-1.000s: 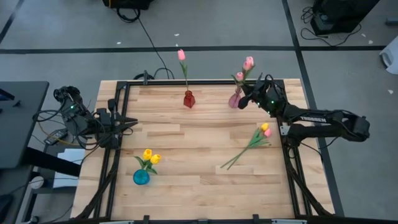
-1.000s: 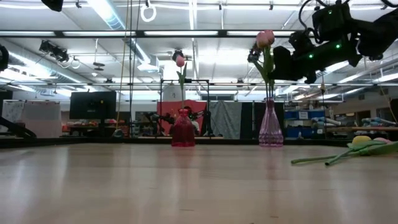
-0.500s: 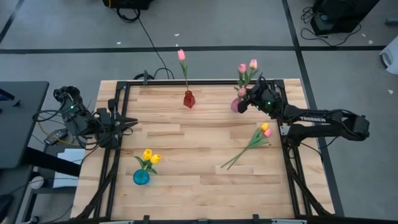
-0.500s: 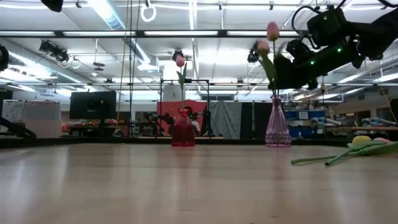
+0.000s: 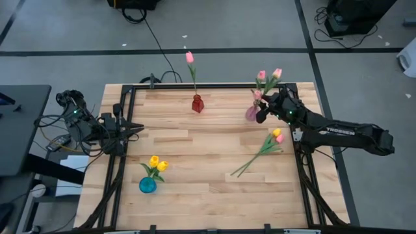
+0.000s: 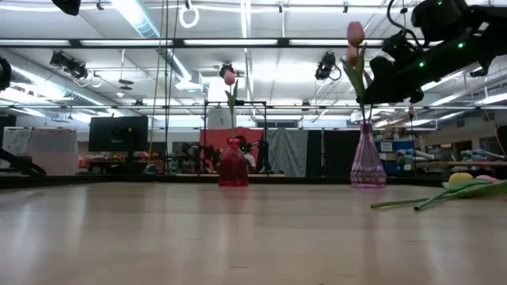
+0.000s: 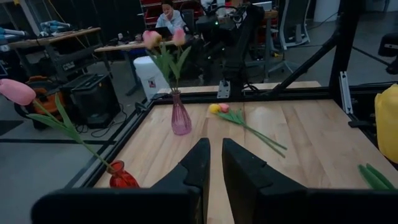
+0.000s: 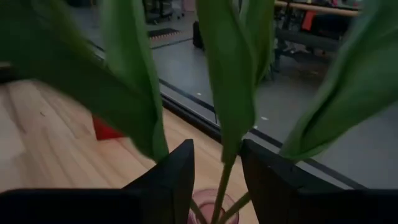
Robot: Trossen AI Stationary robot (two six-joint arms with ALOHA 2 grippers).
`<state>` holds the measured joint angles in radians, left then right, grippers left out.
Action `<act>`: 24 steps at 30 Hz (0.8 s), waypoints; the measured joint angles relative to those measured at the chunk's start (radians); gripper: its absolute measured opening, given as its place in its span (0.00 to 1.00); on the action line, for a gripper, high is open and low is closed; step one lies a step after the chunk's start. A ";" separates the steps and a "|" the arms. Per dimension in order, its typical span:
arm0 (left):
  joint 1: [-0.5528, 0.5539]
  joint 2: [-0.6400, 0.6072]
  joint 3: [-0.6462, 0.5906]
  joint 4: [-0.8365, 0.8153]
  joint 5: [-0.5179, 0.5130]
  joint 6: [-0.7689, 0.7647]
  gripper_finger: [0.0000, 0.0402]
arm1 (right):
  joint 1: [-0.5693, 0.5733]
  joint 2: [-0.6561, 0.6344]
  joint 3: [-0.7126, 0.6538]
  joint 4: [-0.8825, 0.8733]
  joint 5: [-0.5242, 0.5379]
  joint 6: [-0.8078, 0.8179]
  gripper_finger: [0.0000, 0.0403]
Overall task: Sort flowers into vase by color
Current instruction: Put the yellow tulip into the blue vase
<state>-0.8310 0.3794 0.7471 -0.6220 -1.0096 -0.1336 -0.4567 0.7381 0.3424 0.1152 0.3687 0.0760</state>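
Note:
At the far right a pink vase (image 5: 251, 113) stands on its base and holds three pink flowers (image 5: 268, 75). My right gripper (image 8: 217, 180) is open, level with their stems (image 8: 225, 167), one finger on either side and no touch that I can see. A red vase (image 5: 197, 104) holds one pink flower (image 5: 189, 57). A blue vase (image 5: 147, 184) holds two yellow flowers (image 5: 156, 162). A yellow and a pink flower (image 5: 263, 149) lie flat on the table's right side. My left gripper (image 5: 138, 128) waits shut at the left edge.
A black metal frame (image 5: 305, 162) runs along the table's edges. The wood between the red vase, the blue vase and the lying flowers is bare (image 5: 201, 149). A person sits at a desk (image 7: 166, 9) in the room beyond the table.
My right gripper has drawn back toward the table's right and near edges. The pink vase has slid a little the same way along the table. Its three flowers have leaned toward the right, and their heads now stand farther apart.

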 joint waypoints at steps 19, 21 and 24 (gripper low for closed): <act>0.000 0.000 0.000 0.001 -0.011 0.002 0.12 | 0.027 0.001 0.200 -0.388 -0.039 0.012 0.36; 0.000 0.000 0.000 0.001 -0.011 0.002 0.12 | 0.034 0.001 0.221 -0.435 -0.030 0.013 0.35; 0.000 0.000 0.000 0.001 -0.011 0.001 0.12 | 0.051 0.001 0.251 -0.515 -0.042 0.053 0.33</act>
<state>-0.8311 0.3794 0.7471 -0.6210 -1.0202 -0.1328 -0.4059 0.7391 0.5936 -0.4001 0.3263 0.1287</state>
